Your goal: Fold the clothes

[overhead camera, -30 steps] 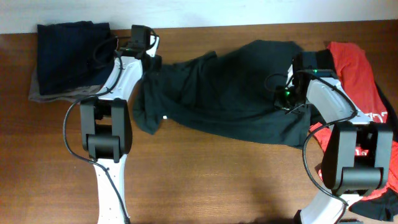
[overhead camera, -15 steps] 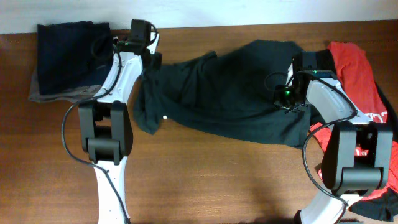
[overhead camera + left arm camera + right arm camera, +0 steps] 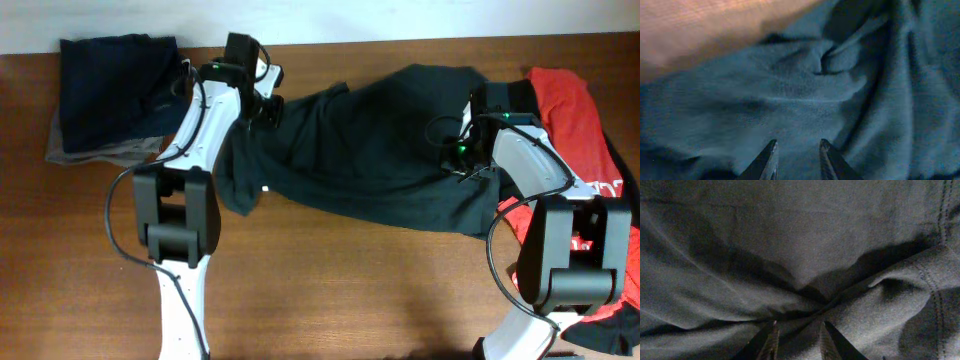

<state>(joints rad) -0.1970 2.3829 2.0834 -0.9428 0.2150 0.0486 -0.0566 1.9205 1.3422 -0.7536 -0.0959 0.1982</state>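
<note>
Charcoal T-shirt (image 3: 370,150) spread mid-table | my left gripper (image 3: 798,146) parted above its left end | my right gripper (image 3: 798,327) parted above its right side

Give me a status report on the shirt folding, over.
Left gripper open over black T-shirt, left end. Right gripper open over its right side. Shirt bunched, unfolded. Red T-shirt lies alongside, at the right.

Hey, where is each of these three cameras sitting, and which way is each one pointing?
Overhead: above the table, looking straight down; shows both arms, the charcoal T-shirt and the red T-shirt.
Left wrist: on the left arm, facing down past its fingertips at shirt folds and table edge.
Right wrist: likewise on the right arm, fingertips over wrinkled shirt.
Shared: all three show the charcoal shirt.
</note>
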